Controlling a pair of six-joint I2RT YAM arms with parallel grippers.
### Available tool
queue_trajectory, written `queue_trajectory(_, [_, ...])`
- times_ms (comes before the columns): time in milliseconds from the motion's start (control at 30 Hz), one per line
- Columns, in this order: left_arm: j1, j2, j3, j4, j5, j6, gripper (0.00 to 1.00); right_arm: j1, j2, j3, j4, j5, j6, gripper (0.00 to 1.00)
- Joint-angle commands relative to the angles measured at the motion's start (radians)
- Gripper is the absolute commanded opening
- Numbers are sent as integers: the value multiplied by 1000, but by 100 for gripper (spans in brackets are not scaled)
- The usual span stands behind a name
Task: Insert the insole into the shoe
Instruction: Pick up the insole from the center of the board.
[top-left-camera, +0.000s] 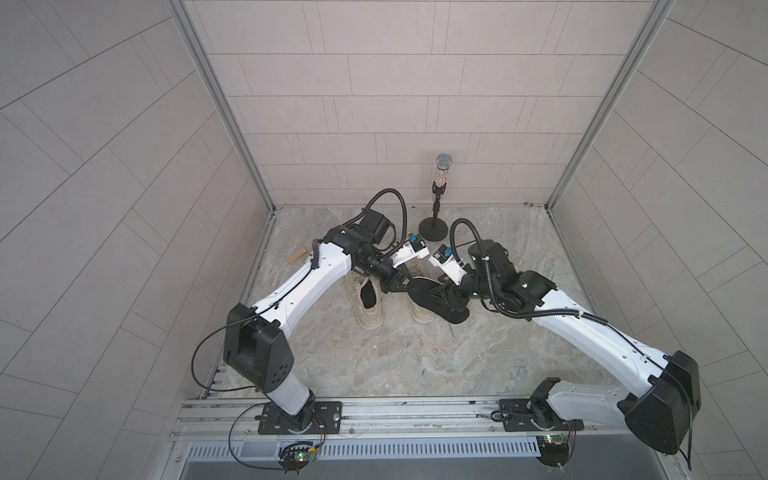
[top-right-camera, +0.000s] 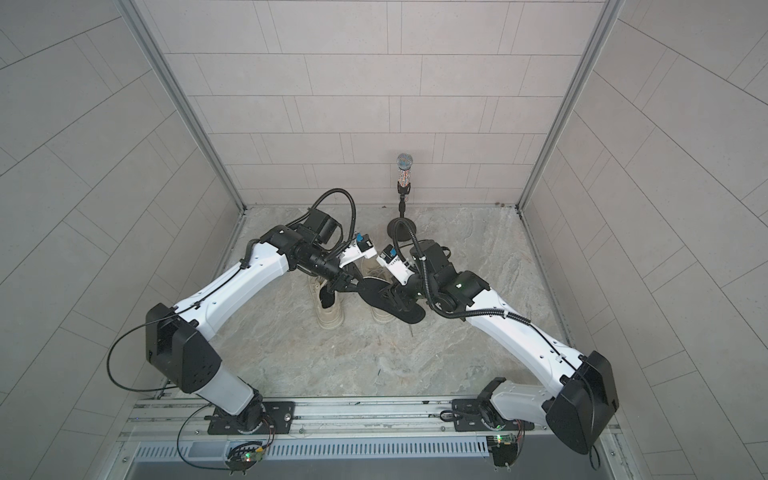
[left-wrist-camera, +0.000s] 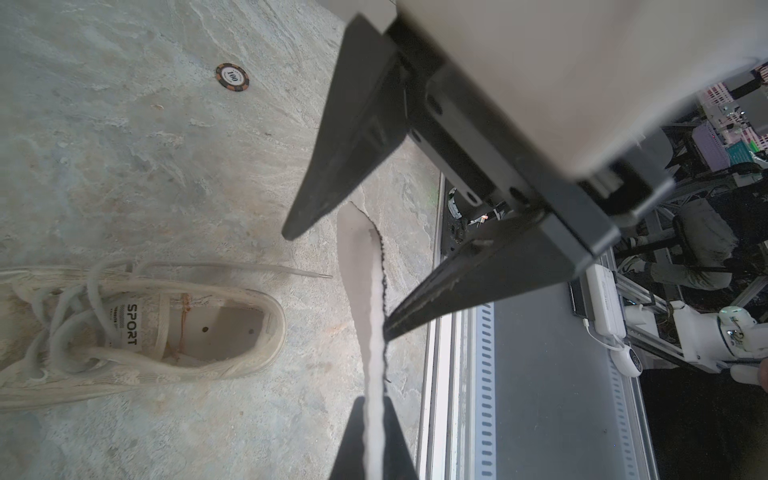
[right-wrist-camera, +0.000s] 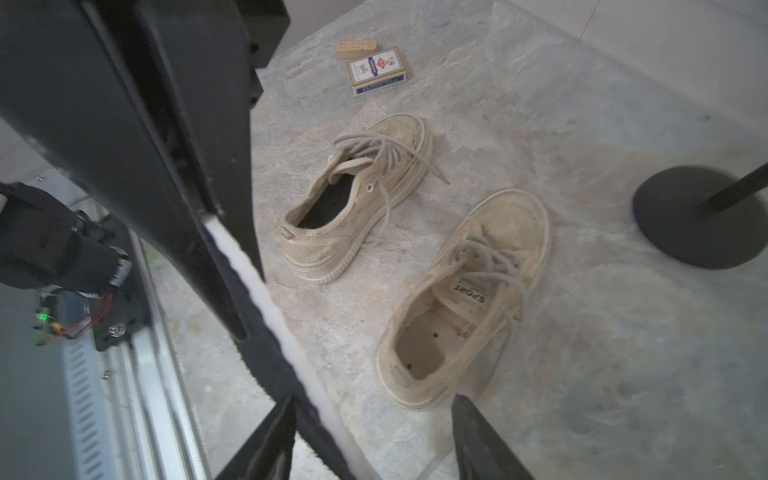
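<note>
Left pincer clamping insole — right pincer agape, shoe near

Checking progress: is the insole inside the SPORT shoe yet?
Out. The left hand holds the insole in the air; the shoe is bare inside.

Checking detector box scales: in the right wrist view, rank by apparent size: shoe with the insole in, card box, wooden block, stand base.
1. shoe with the insole in
2. stand base, cropped at the frame edge
3. card box
4. wooden block
</note>
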Motion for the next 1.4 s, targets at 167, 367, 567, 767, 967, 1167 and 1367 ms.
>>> queue_trajectory(167, [39, -4, -2, 107, 23, -383, 0, 63, -31, -62, 73, 59, 58, 47])
queue_trajectory(367, [58, 13, 1, 68, 70, -497, 0, 186, -54, -140, 205, 284, -17, 64])
queue_trajectory(567, [60, 6, -18, 60, 145, -553, 0, 246, 0, -161, 286, 526, -94, 68])
queue_trajectory(767, [68, 3, -26, -6, 167, -508, 0, 253, 26, -178, 325, 679, -157, 70])
queue_trajectory(967, [85, 13, -18, -24, 179, -493, 0, 253, 2, -227, 351, 746, -179, 68])
queue_trajectory(1167, [100, 24, -12, -29, 159, -486, 0, 253, -49, -272, 384, 732, -171, 52])
queue_trajectory(1367, [114, 49, 4, -29, 58, -493, 2, 251, -81, -261, 315, 693, -131, 45])
